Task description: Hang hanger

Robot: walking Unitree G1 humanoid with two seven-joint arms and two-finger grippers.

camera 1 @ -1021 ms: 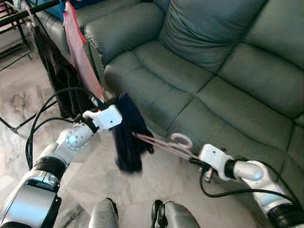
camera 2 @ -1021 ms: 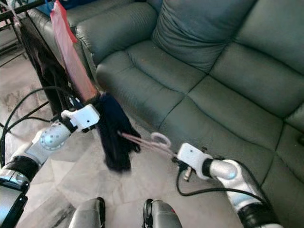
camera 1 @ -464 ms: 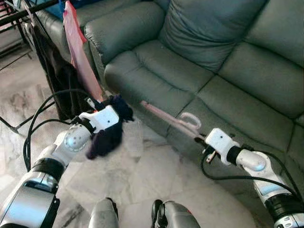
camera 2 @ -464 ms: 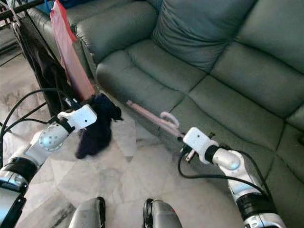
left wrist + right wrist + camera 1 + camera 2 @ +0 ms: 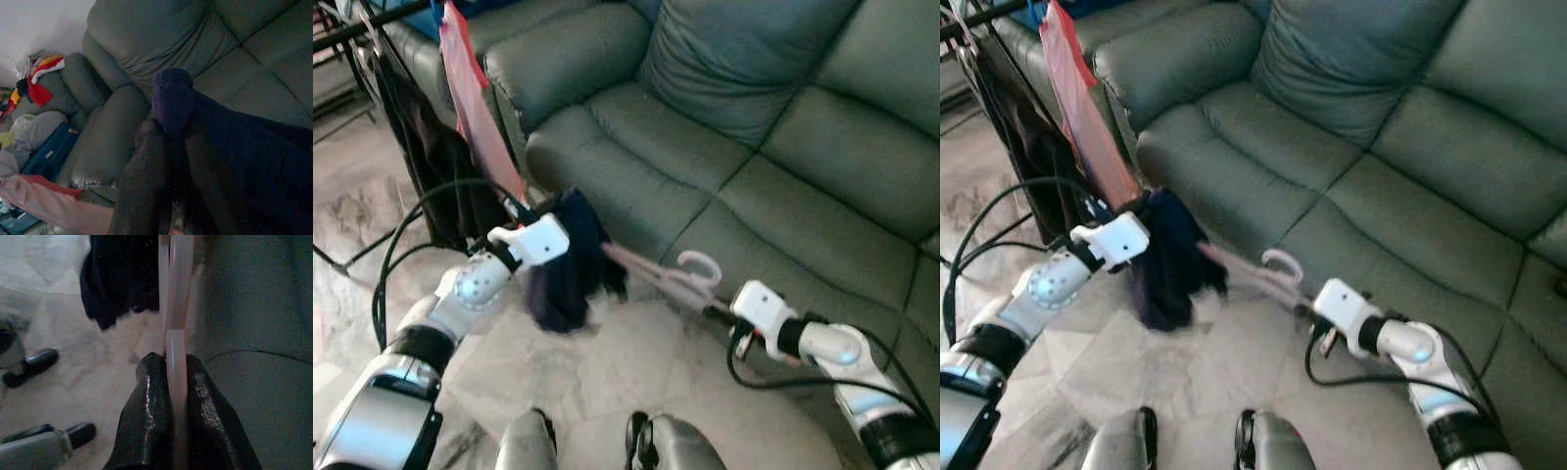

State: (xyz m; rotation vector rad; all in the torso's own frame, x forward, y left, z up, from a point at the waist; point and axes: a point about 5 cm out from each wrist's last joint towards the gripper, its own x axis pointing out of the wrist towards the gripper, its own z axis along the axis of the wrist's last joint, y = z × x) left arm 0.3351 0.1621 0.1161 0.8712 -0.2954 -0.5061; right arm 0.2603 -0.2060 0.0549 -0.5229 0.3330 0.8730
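Marble floor (image 5: 636,382), green leather sofa (image 5: 754,147), clothes rack (image 5: 352,29) left.

Two head cameras looked forward and down, sharing the green sofa (image 5: 724,147) and marble floor (image 5: 636,382). Each wrist camera looked closely along its own fingers, both toward the dark cloth (image 5: 122,279).

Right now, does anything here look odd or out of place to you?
Yes. The dark cloth is bunched in the left gripper and hangs in a clump near one end of the pink hanger instead of being spread over it. The right gripper holds the hanger, which lies nearly flat.
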